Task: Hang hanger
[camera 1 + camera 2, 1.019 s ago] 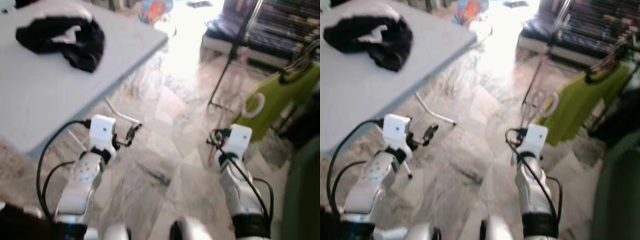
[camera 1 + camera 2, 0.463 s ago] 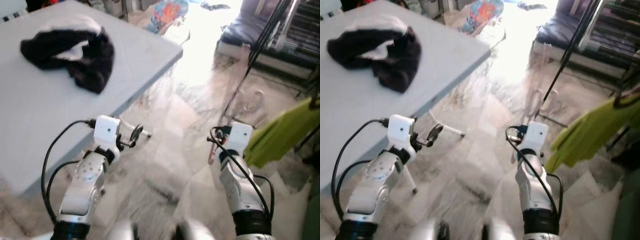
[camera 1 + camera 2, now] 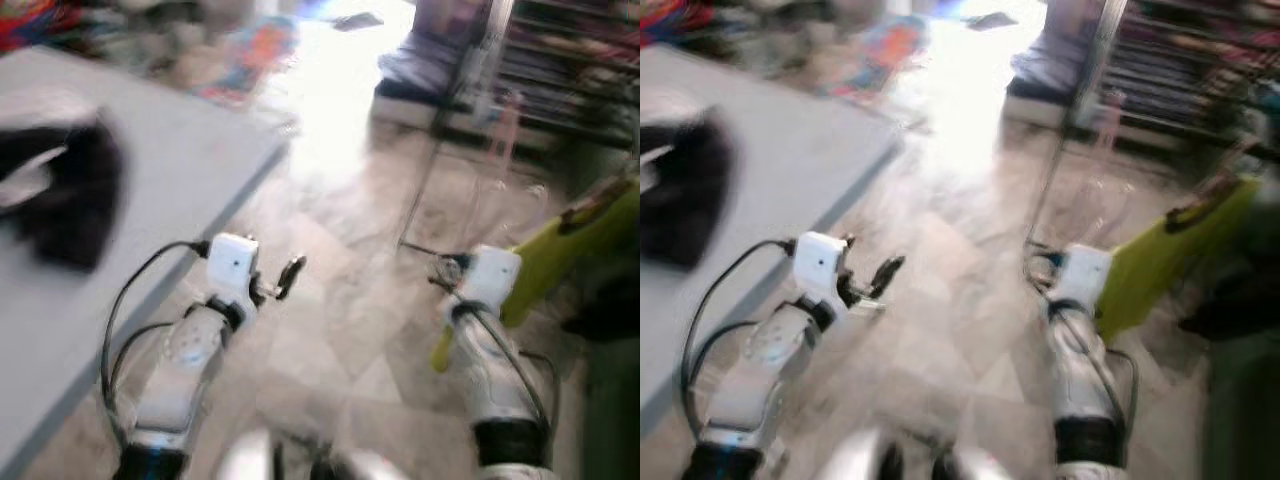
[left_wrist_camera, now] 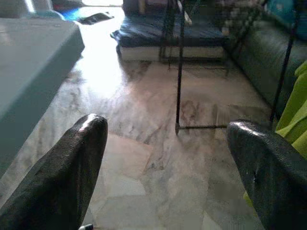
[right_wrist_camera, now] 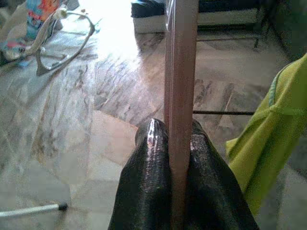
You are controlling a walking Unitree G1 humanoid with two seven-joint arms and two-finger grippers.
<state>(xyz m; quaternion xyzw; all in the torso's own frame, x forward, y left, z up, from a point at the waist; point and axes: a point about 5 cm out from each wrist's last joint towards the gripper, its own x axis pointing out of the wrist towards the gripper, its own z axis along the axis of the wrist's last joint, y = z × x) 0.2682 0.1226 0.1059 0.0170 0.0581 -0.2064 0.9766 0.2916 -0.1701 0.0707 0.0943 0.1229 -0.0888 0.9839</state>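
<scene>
Pinkish-brown hanger [image 5: 181, 72] clamped flat between the two black fingers [image 5: 146, 182] of the right gripper [image 5: 180, 143], rising straight up out of them over the marble floor [image 3: 340, 300]. Held low on the right side of the scene, just beside a lime-green garment [image 3: 575, 240] that hangs on the far right (head views blurred, so little of the hanger to be made out there). Left gripper [image 3: 291, 276] out in front on the left, just off the near edge of the grey table [image 3: 170, 180] — fingers spread wide apart, nothing between them, bare floor showing through the gap. Black cloth [image 3: 65, 200] bunched on the table's left part. Thin dark rack pole [image 4: 181, 67] standing farther off on the floor — a dark blue mattress [image 4: 158, 36] behind it.
</scene>
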